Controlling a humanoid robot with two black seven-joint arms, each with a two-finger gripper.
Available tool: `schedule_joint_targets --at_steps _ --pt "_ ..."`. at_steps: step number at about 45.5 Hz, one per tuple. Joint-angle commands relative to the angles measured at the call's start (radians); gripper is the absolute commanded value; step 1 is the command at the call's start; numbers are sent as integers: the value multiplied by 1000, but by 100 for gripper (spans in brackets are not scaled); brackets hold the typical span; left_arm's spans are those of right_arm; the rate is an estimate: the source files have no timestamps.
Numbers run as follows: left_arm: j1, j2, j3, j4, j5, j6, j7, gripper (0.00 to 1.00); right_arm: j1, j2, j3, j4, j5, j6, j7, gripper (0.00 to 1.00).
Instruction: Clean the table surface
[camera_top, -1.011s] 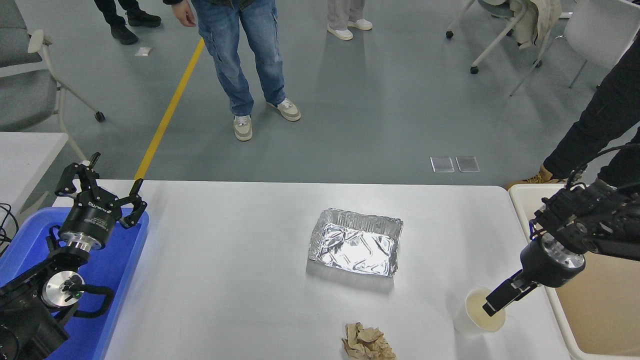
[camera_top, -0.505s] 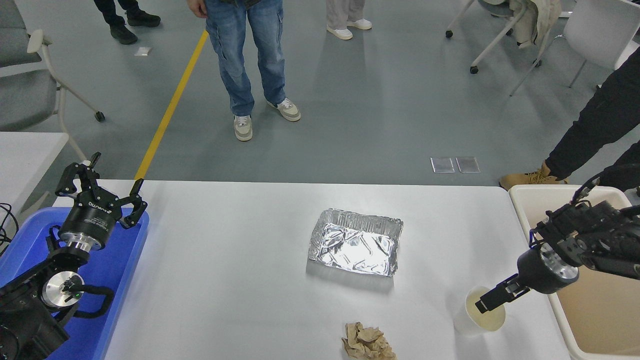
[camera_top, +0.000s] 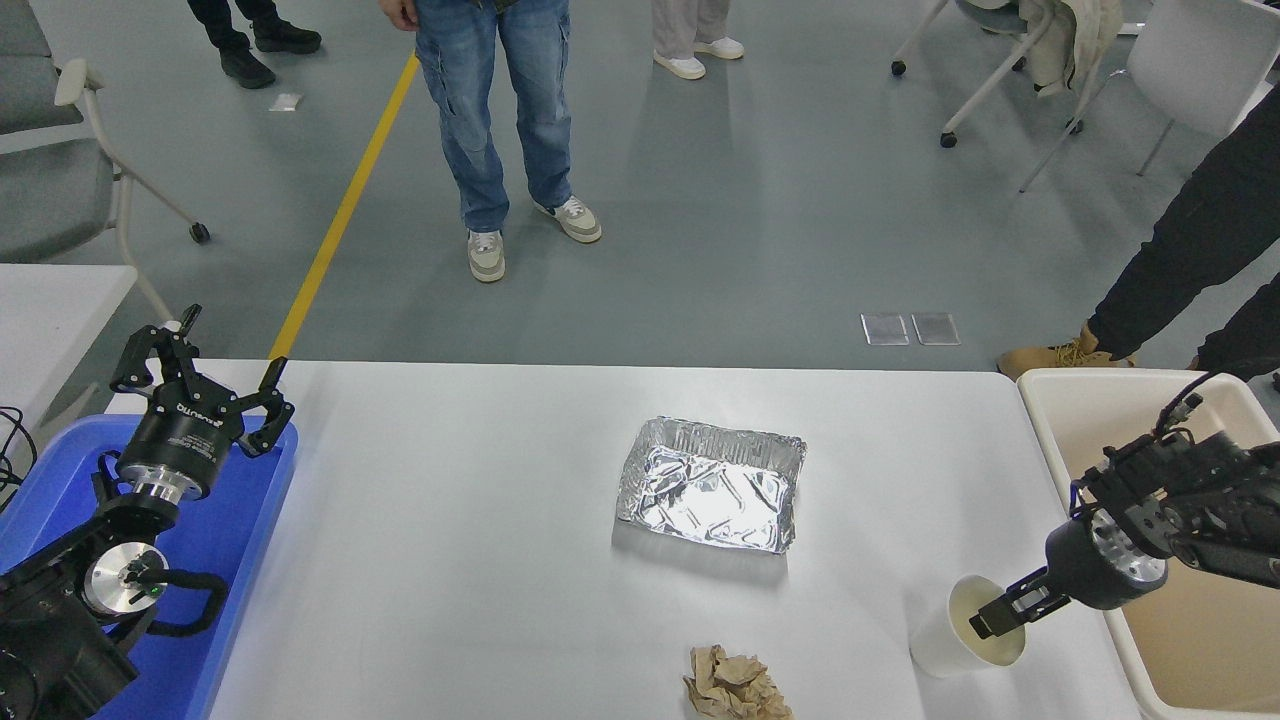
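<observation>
Blue plastic makes up the tray (camera_top: 230, 520) at the lower left of the frame, lying against the left end of the table surface (camera_top: 450, 560). Above the tray the left gripper (camera_top: 205, 375) is held on its arm, its fingers spread apart and closed on nothing. At the left edge of the frame, higher up, part of a smaller white tabletop (camera_top: 50, 310) shows.

White and matte, the table surface fills the lower middle of the frame from the tray across to the bin. Near its centre sits a crinkled foil tray (camera_top: 712, 484), standing apart from everything else. Below it, at the bottom edge of the frame, lies a crumpled ball of brown paper (camera_top: 735, 685).

Toward the lower right a white paper cup (camera_top: 945, 640) lies tilted with its mouth facing up and to the right. The right gripper (camera_top: 1000, 612) reaches in from the right edge, and its dark fingers (camera_top: 993, 618) sit at the cup's rim and inside its mouth; whether they pinch the wall cannot be told. Just right of the table stands a beige bin (camera_top: 1075, 400), with the right arm crossing over it.

Across the top of the frame, people's legs (camera_top: 500, 110) stand on the grey floor, beside a yellow floor line (camera_top: 340, 220).
</observation>
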Motion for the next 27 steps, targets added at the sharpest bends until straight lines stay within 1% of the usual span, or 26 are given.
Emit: schedule_joint_targets --at_steps 1,4,27 --pt "0 0 0 0 0 -1 0 100 -6 1 -6 -12 -3 -6 2 9" --pt "0 0 0 0 0 -1 0 100 -5 1 -7 -12 -3 -4 2 0" --pt "0 0 0 0 0 -1 0 100 9 -8 -4 -12 0 -4 10 0"
